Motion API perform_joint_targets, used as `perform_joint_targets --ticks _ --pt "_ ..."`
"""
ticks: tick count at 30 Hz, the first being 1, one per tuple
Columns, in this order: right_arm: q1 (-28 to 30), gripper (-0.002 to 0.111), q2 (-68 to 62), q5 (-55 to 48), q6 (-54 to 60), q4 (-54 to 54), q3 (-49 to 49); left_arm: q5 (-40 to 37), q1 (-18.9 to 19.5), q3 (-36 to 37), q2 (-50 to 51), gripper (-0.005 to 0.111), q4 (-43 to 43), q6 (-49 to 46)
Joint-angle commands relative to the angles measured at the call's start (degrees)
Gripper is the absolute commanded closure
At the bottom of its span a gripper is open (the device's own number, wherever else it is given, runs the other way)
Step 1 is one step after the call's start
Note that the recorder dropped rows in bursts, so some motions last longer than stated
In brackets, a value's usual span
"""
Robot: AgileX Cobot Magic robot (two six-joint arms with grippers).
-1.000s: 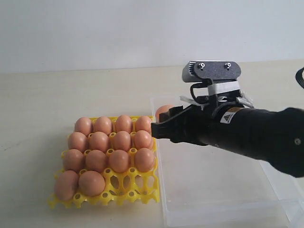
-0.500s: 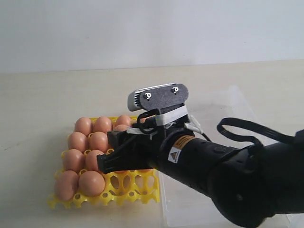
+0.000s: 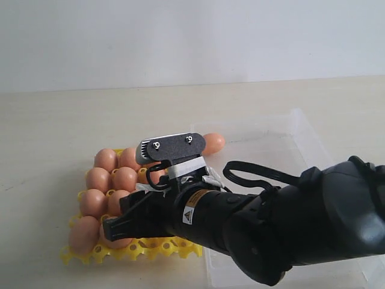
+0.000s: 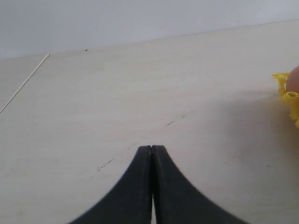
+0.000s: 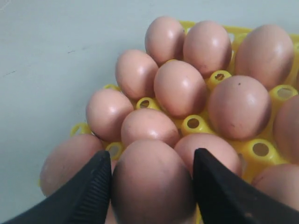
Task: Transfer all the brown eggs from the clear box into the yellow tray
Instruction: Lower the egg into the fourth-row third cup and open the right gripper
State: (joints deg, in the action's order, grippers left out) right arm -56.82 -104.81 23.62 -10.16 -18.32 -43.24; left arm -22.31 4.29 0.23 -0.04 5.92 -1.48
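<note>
My right hand (image 3: 115, 227) reaches across to the lower left of the exterior view, low over the near rows of the yellow tray (image 3: 157, 247). Its fingers (image 5: 88, 186) stand wide with one brown egg (image 5: 152, 184) clasped between them, both touching its sides. Beyond it, the right wrist view shows the other brown eggs (image 5: 180, 87) sitting in the tray's cups, packed side by side. In the exterior view the tray lies on the worktop (image 3: 54, 120) just left of the clear box (image 3: 289, 129). The box fills the right half of that frame and is largely hidden under my arm. A single egg (image 3: 212, 143) lies in its upper left corner. My left hand (image 4: 152, 148) hangs over the worktop, fingers pressed together, and a corner of the tray shows in its view.
</note>
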Motion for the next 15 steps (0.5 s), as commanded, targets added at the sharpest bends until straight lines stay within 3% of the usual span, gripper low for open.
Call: perform_joint_targets --ticks 1,15 --pt "-0.15 0.108 -0.18 0.20 -0.42 0.40 -0.51 0.51 -0.29 -0.23 0.04 0.107 -0.03 0.12" --pt "-0.15 0.108 -0.18 -2.26 -0.39 -0.14 -0.51 0.51 -0.29 -0.23 0.04 0.107 -0.03 0.12"
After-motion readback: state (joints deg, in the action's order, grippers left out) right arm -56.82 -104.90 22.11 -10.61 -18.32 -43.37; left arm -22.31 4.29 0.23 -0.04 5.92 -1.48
